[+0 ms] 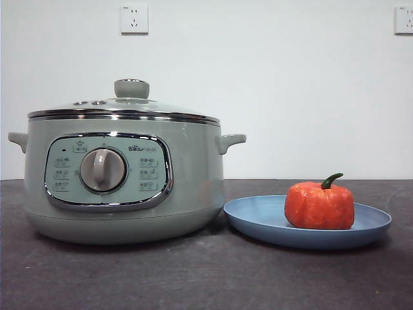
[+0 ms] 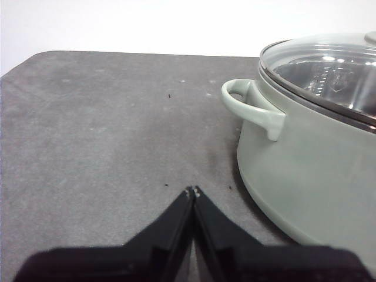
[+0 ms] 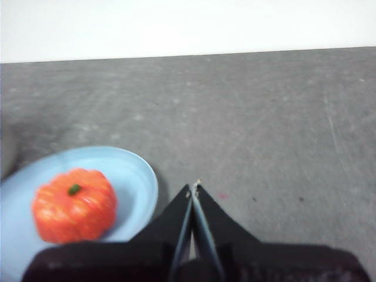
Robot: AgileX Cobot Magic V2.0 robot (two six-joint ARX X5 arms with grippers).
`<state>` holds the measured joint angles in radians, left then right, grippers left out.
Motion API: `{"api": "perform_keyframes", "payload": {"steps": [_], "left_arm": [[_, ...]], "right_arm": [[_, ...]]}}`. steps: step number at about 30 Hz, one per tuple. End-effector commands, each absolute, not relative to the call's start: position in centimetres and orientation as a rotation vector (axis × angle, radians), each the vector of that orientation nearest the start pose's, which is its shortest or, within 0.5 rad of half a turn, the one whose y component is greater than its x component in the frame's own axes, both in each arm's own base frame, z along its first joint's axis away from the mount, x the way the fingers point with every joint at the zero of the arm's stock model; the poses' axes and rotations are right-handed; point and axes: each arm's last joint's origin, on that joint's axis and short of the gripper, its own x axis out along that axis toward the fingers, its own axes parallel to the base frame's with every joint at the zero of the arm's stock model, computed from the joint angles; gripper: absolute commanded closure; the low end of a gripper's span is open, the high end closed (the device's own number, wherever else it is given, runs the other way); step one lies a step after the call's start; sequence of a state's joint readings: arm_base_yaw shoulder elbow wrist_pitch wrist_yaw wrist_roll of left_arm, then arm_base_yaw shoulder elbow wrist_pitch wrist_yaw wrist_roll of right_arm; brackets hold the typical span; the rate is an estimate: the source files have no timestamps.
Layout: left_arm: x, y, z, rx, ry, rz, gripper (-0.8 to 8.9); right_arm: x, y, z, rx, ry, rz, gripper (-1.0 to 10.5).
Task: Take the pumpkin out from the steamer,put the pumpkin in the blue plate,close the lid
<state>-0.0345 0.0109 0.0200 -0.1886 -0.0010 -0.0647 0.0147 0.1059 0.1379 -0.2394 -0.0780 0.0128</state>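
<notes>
A small orange-red toy pumpkin (image 1: 319,205) with a curved dark green stem sits upright on a wide, shallow, light-blue round plate (image 1: 258,216), resting toward the plate's middle and clear of the rim. The plate lies flat on the dark grey counter (image 1: 193,278), its edge just beside the lower wall of a large, round, pale sage-green electric steamer (image 1: 187,181) without clearly touching it. The steamer stands upright, its chrome-framed control panel and central dial facing the front camera, a small handle jutting from each side. A round glass lid (image 1: 122,108) with a chrome rim and pale green knob sits squarely on the steamer's mouth, closing it. In the left wrist view the left gripper (image 2: 192,191) hangs over bare counter with its two black jaws pressed together, tips meeting and holding nothing, near one of the steamer's side handles but apart from it; the glass lid and metal interior show beyond. In the right wrist view the right gripper (image 3: 192,188) is likewise pressed together and empty, poised over the counter just beside the plate's rim, with the pumpkin lying off to one side on the plate. Two white wall sockets (image 1: 134,19) are mounted on the pale wall behind.
</notes>
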Motion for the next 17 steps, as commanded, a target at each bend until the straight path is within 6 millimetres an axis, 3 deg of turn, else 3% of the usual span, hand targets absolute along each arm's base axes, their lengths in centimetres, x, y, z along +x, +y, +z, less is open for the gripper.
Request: {"api": "perform_keyframes", "payload": {"steps": [1,8,17], "left_arm": [[9.6,-0.3,14.6,-0.069,0.192,-0.027,8.17],[9.6,-0.3,14.6,-0.069,0.192,-0.027,8.17],[9.6,-0.3,14.6,-0.069,0.192,-0.027,8.17]], "right_arm": [[9.6,0.3,16.5,0.009,0.201,0.091,9.6],[9.6,0.3,14.9,0.017,0.205,0.090,9.6],[9.5,0.4,14.9,0.055,0.182,0.088,9.6]]}}
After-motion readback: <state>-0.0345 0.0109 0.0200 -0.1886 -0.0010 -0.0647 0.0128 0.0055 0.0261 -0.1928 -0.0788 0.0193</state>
